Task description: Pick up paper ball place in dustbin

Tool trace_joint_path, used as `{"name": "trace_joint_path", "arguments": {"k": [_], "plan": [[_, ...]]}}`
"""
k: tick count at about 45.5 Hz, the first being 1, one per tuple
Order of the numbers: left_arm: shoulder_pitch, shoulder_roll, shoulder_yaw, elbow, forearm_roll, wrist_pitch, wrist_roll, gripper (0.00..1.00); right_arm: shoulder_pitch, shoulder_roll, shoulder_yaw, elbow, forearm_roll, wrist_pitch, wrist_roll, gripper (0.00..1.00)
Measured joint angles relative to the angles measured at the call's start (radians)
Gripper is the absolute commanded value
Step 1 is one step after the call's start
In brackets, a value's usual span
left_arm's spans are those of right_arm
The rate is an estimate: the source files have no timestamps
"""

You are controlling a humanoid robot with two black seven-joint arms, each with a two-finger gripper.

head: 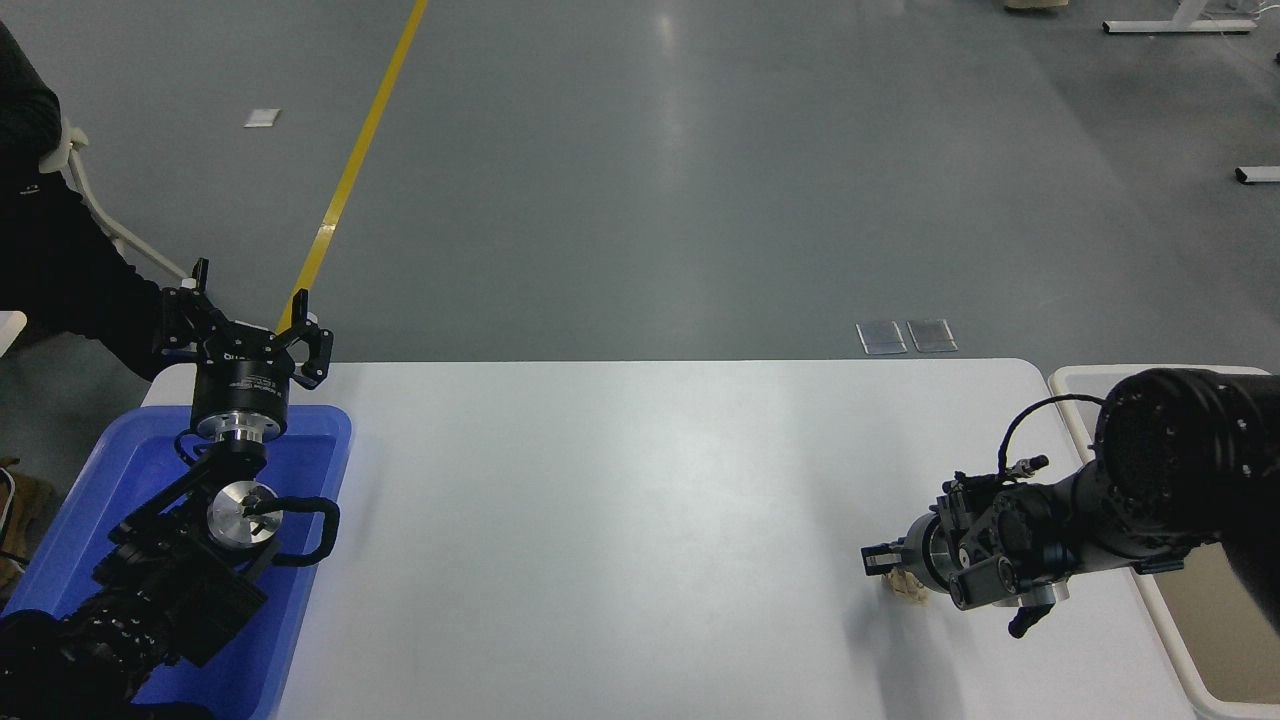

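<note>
**White table, one paper ball, one bin half out of view**

White is the main surface: the table [620,520] fills the lower picture, and its near edge is cut off by the frame. Most of it between the two arms is bare, so there is wide free room in the middle. Its far edge is partly hidden by the left gripper; its rounded far-right corner is fully visible.

One dustbin [1075,378] stands just beside the table's right edge. Only its cream rim and a strip of beige inside show; the right arm covers much of it and the frame cuts the rest.

One blue tray [110,480] lies at the table's left end, partly hidden under the left arm and cut off at the bottom.

One person is at the far left, only a dark sleeve [60,280] in view.

The left gripper [245,318] is held over the tray's far edge, its fingers spread apart and holding nothing.

The right gripper [893,568] reaches in low from the right, near the table's right edge. Its body hides most of its fingers. It seems closed around the paper ball [908,588], but the contact is hard to make out.

One paper ball is seen, small and tan, only partly visible under the gripper's tip, at or just above the table surface.
</note>
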Motion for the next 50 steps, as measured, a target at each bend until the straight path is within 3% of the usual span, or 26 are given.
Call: {"name": "trace_joint_path", "arguments": {"k": [25, 50], "plan": [[-0.001, 0.000, 0.001, 0.000, 0.000, 0.000, 0.000, 0.99, 0.469, -0.131, -0.001, 0.353, -0.012, 0.059, -0.001, 0.00], [0.000, 0.000, 0.001, 0.000, 0.000, 0.000, 0.000, 0.99, 0.966, -0.272, -0.094, 0.462, -0.093, 0.409, -0.009, 0.00]]}}
